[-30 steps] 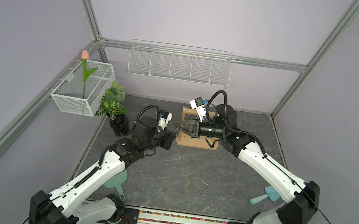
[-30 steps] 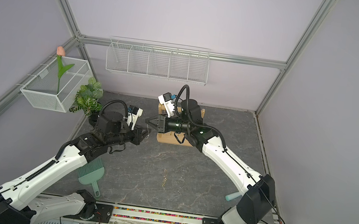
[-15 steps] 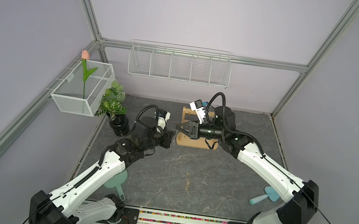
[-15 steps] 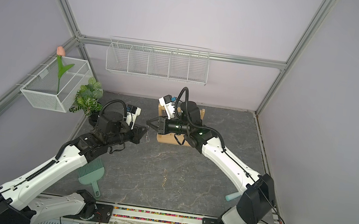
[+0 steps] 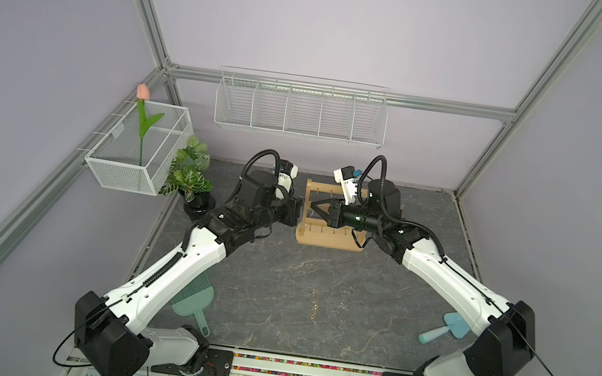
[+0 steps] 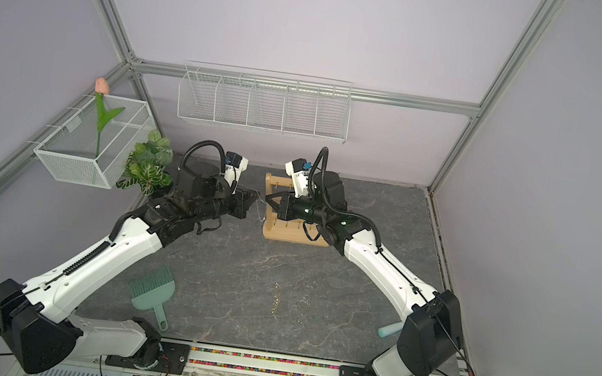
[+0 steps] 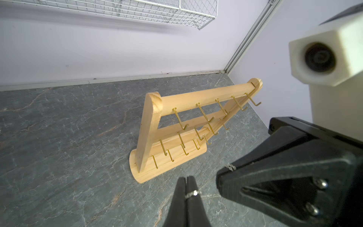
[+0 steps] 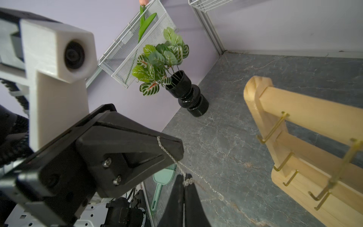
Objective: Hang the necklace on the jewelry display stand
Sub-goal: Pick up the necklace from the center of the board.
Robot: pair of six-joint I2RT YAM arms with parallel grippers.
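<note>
Grey marbled desk (image 5: 298, 277) underneath, and towards its back the wooden jewelry display stand (image 7: 196, 100) stands upright. Just in front of it, both arms meet nose to nose. Left fingers (image 7: 181, 188) are pressed together on the necklace (image 8: 169, 153), and right fingers (image 8: 177, 188) pinch it too. A short span of chain runs between them, likely to spread a loop wide enough for a hook. Gold hooks (image 7: 179, 119) all hang empty, nothing hung yet. Which one they're after is hard to say.
</note>
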